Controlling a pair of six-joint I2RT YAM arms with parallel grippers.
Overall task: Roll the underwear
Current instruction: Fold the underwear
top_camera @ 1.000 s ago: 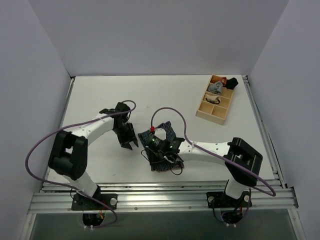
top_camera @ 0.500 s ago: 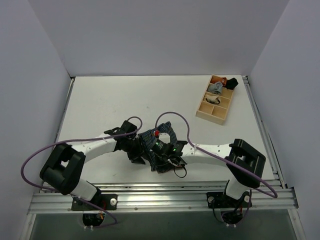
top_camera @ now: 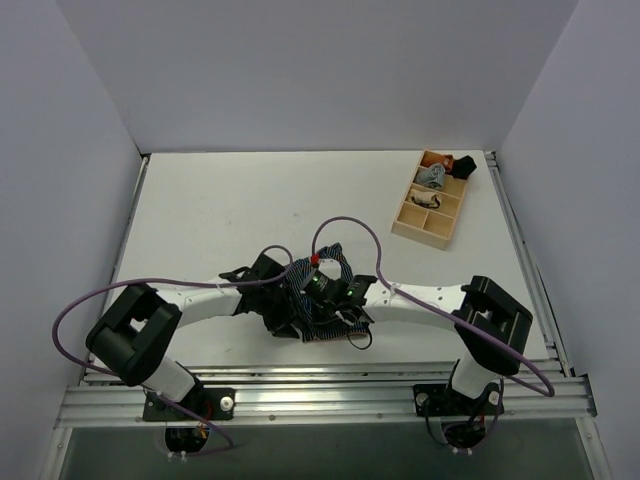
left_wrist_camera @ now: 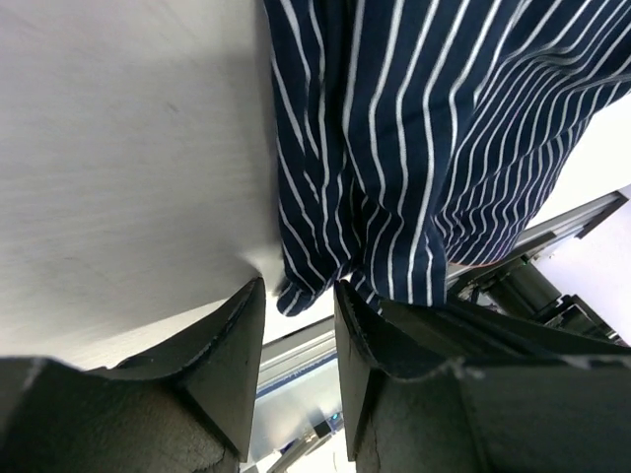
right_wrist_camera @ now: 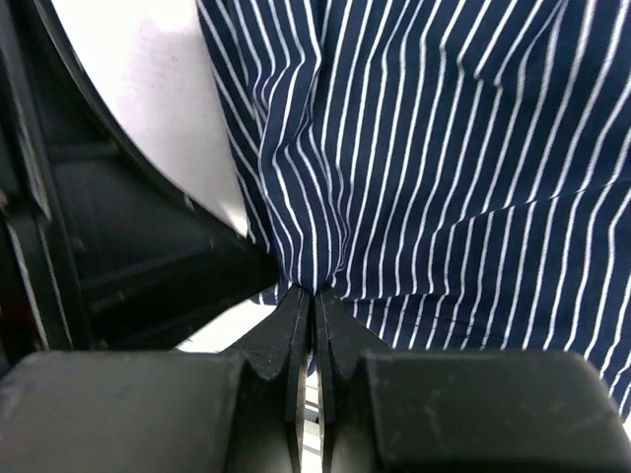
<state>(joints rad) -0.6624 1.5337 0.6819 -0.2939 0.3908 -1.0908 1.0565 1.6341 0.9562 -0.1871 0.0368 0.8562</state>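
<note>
Both your end effectors meet at the underwear (left_wrist_camera: 424, 148), front middle of the desk (top_camera: 220, 200).
Your right end effector (right_wrist_camera: 314, 296) has its fingers pressed together on a puckered fold of the striped navy cloth. Your left end effector (left_wrist_camera: 296, 292) stands partly open, low over the desk, a corner of the cloth right at the gap between its fingers. The garment lies bunched between the two arms, well apart from the wooden tray (top_camera: 403, 228) at the back right.

Left end effector (top_camera: 284, 313) and right end effector (top_camera: 320, 292) sit close together over the underwear (top_camera: 337, 264), near the desk (top_camera: 220, 205) front edge. A tray (top_camera: 425, 222) stands far right.
</note>
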